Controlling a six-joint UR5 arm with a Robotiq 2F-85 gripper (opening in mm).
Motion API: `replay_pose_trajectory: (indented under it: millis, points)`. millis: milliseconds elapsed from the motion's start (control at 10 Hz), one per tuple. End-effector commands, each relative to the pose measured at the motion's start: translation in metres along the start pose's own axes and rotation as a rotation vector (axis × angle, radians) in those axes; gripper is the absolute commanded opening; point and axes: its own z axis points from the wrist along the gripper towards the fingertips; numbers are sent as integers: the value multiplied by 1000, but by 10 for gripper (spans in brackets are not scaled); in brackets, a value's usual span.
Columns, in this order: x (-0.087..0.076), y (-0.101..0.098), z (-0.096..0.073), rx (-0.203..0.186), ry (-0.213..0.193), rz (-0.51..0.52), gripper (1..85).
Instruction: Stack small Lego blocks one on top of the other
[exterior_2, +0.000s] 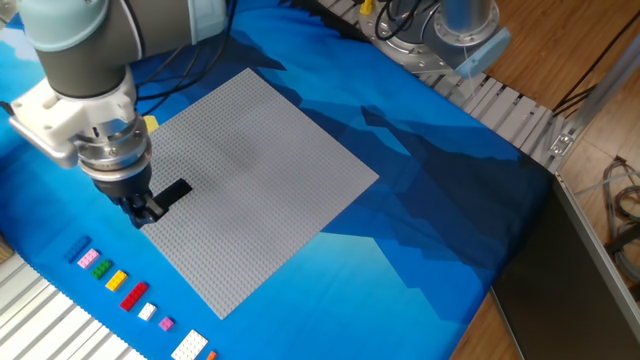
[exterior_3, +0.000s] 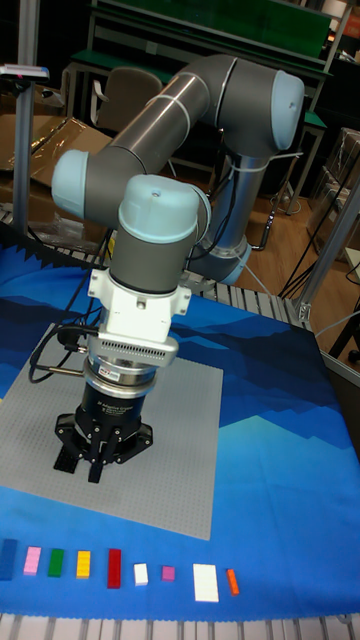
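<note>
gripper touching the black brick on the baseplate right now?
No. In the fixed view the gripper overlaps the black brick's near end; in the tall fixed view the brick shows left of the fingers, and the gripper is above it.

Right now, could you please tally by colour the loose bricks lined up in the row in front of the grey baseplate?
blue brick: 1
pink bricks: 2
green brick: 1
yellow brick: 1
red brick: 1
white bricks: 2
orange brick: 1
Total: 9

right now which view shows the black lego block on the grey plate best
The fixed view: the black block lies in plain sight beside the gripper. In the tall fixed view the gripper hides part of it.
</note>
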Motion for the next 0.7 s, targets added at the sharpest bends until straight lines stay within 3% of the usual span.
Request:
replay_pose_trajectory:
  millis: [0,200,600]
  points:
    - [-3,-8,-2,-9,7,7,10]
    - [-4,-6,-3,-24,7,20,10]
    - [-14,-14,-3,6,-33,73,10]
